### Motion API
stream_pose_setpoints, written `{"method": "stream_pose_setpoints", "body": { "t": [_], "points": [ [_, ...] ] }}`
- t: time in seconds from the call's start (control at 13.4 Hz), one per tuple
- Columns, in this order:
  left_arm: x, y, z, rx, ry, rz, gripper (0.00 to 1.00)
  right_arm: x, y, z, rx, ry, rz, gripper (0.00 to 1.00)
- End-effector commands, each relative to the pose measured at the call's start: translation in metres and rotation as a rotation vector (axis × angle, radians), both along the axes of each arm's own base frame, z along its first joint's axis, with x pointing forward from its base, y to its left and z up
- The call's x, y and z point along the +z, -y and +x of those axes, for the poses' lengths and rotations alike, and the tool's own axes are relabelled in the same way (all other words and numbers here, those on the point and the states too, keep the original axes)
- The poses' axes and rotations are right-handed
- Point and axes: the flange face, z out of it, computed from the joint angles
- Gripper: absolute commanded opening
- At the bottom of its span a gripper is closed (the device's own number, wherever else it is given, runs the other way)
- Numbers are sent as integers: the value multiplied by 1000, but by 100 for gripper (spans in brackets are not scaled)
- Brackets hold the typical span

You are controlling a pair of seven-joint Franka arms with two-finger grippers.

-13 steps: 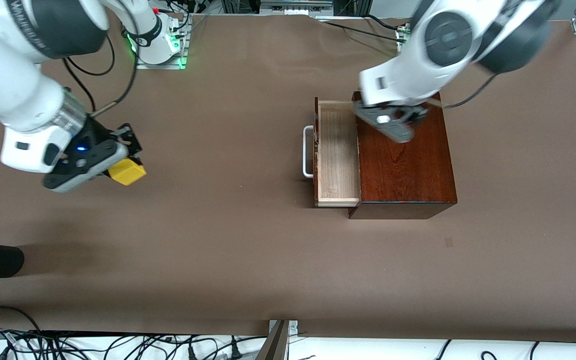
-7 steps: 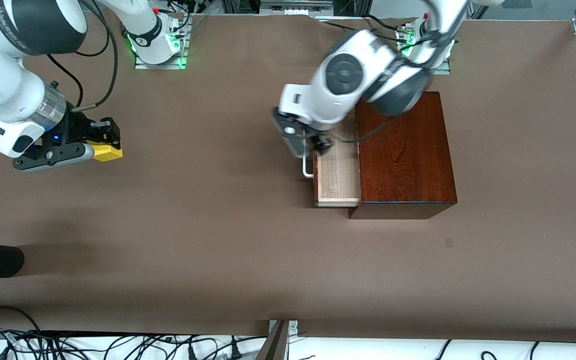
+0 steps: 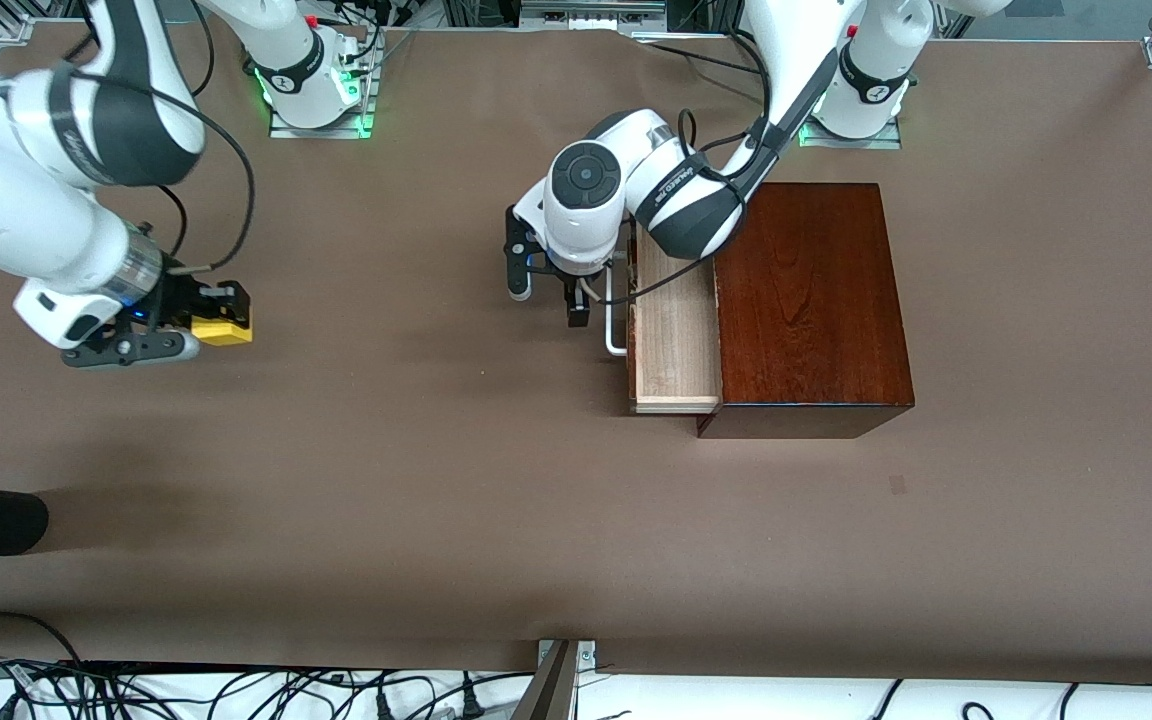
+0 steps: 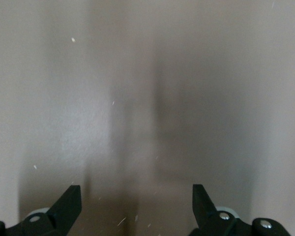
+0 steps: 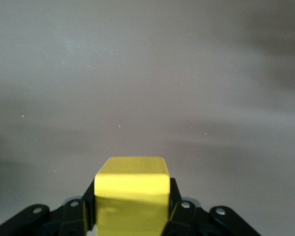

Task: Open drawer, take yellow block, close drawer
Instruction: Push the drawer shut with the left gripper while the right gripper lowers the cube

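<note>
1. Yellow block (image 3: 223, 328) sits pinched between the right gripper (image 3: 221, 318) fingers (image 5: 179, 209), over bare brown surface (image 3: 416, 480) at the right arm's end, well apart from the box (image 3: 806, 300). Judged: carried clear so the drawer can shut.
2. Block fills the gap between the fingers and juts out past their tips in the right wrist view.
3. Drawer (image 3: 674, 330) stands pulled out, pale lining showing, nothing visible inside.
4. Left gripper (image 3: 548, 298) hangs just beside the white handle (image 3: 614, 335), fingers (image 4: 69, 204) spread, holding nothing. Judged: placed to push the drawer front in.
</note>
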Motion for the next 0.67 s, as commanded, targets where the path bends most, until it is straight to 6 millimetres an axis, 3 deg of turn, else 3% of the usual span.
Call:
{"method": "stream_pose_setpoints", "body": {
  "t": [0.0,0.15,0.37,0.6],
  "points": [
    [1,-36,22,-44,-34,76,100,-26,5,-16,-23,17,-6,0],
    [3,-58,28,-39,-93,137,100,-48,6,-19,-35,25,-8,0],
    [13,-91,41,2,-149,185,100,-98,7,-31,-36,77,-7,0],
    [24,-133,60,64,-192,219,100,-144,-2,-35,-19,122,-5,0]
  ]
}}
